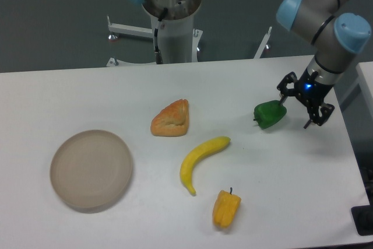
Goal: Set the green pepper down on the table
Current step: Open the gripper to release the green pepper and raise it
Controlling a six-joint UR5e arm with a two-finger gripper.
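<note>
While the green pepper (pixel 270 114) lies on the white table (pixel 87 91) at far right, the gripper (pixel 300 112) beside it stands spread, holding nothing.

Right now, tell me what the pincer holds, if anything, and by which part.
Nothing is clearly held. The open pincer stands beside the glossy dark-green bell pepper; the fingertips are well above its level, and the pepper lies on the white table.

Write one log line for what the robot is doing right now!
gripper: open, beside green pepper | pepper: resting on table, right side | plate: bare | step: pepper appears placed
</note>
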